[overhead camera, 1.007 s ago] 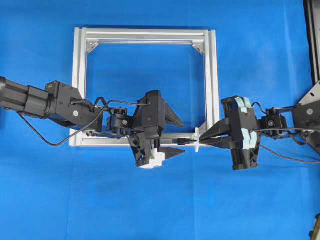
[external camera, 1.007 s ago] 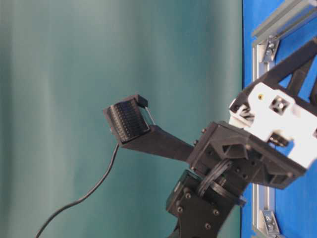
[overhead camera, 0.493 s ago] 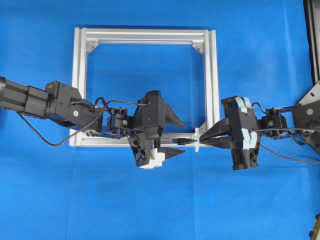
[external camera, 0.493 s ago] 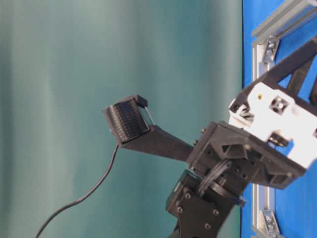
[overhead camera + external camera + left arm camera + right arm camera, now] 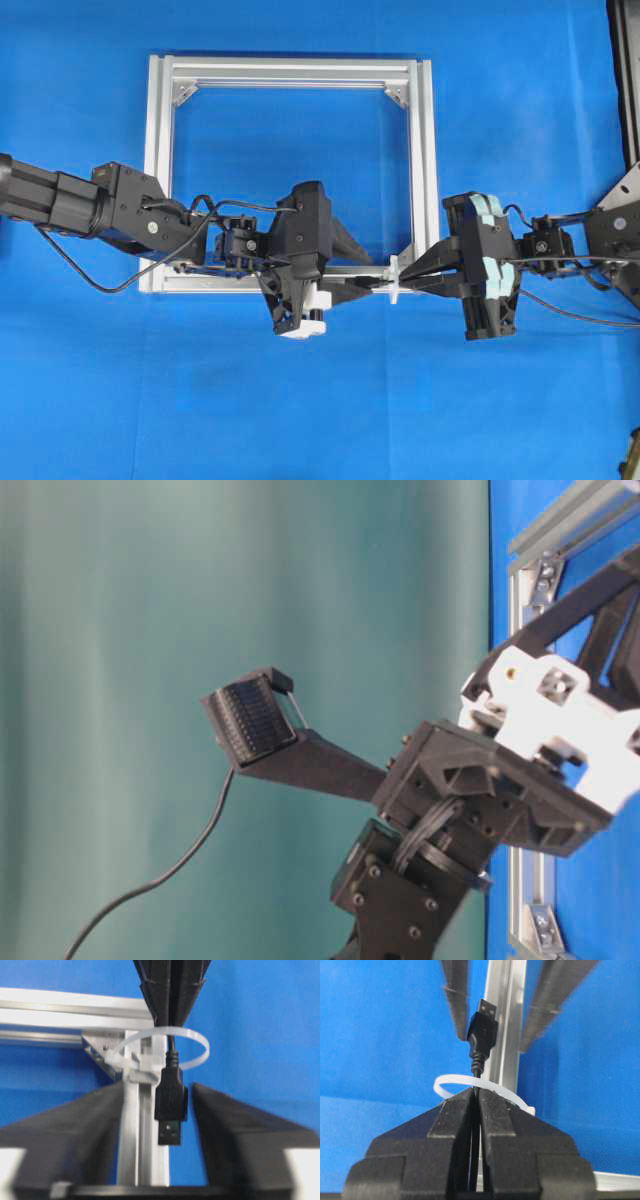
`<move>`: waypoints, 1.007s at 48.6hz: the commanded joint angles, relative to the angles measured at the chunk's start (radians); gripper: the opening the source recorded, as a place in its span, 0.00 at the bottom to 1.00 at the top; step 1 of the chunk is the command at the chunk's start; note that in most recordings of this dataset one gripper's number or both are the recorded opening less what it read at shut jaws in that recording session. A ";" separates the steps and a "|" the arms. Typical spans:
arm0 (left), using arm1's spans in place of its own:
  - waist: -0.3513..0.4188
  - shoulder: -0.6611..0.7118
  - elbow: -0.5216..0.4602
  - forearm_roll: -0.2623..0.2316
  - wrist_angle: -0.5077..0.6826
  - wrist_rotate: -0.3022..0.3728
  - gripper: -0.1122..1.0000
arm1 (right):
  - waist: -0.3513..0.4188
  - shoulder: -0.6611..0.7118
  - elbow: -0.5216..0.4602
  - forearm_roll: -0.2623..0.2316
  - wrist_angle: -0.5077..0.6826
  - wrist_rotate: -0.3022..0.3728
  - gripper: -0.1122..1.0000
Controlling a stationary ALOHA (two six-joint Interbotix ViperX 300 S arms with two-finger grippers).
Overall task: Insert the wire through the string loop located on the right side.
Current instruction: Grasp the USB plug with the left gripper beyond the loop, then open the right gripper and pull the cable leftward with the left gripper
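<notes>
Already threaded: thin black wire with USB plug poking through white string loop, pinched behind by right gripper; left gripper flanking plug, not yet gripping.

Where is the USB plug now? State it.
In the left wrist view, the USB plug hangs centre frame, just past the white string loop, between the left tool's fingers, beside the frame rail.

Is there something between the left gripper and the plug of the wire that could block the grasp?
Nothing visible: the plug of the wire hangs free between the left gripper jaws, already through the string loop.
</notes>
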 commanded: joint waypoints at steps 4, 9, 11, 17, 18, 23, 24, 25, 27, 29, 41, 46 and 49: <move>-0.002 -0.017 -0.015 0.000 -0.005 0.003 0.26 | -0.002 -0.009 -0.015 0.000 -0.011 0.002 0.07; -0.002 -0.018 -0.015 0.000 -0.005 0.003 0.27 | -0.002 -0.009 -0.015 -0.002 -0.011 0.000 0.07; -0.002 -0.017 -0.015 0.000 -0.005 0.003 0.27 | -0.002 -0.008 -0.017 -0.002 -0.011 0.000 0.07; -0.002 -0.017 -0.018 0.000 -0.005 0.003 0.27 | -0.002 -0.009 -0.017 -0.002 -0.011 0.000 0.07; -0.002 -0.017 -0.020 0.000 -0.005 0.003 0.27 | -0.002 -0.009 -0.017 0.000 -0.011 0.000 0.07; 0.000 -0.017 -0.020 -0.002 -0.005 0.000 0.27 | -0.002 -0.011 -0.017 0.000 -0.009 0.002 0.08; 0.000 -0.017 -0.020 -0.002 -0.005 0.000 0.27 | -0.002 -0.012 -0.018 0.000 -0.008 0.002 0.08; -0.002 -0.017 -0.020 0.000 -0.005 0.000 0.27 | -0.002 -0.014 -0.017 0.000 -0.008 0.002 0.09; -0.002 -0.017 -0.020 0.000 -0.005 -0.002 0.27 | -0.002 -0.015 -0.018 0.002 -0.008 0.003 0.12; -0.002 -0.017 -0.020 -0.002 -0.005 -0.002 0.27 | -0.002 -0.018 -0.018 0.002 -0.006 0.005 0.17; 0.000 -0.020 -0.018 -0.002 -0.005 -0.003 0.27 | -0.002 -0.057 -0.012 0.003 0.028 0.008 0.77; -0.002 -0.020 -0.017 0.000 -0.005 -0.003 0.27 | -0.002 -0.080 -0.002 0.003 0.041 0.008 0.94; -0.002 -0.020 -0.017 0.000 -0.005 -0.003 0.27 | -0.002 -0.092 0.003 0.003 0.044 0.008 0.92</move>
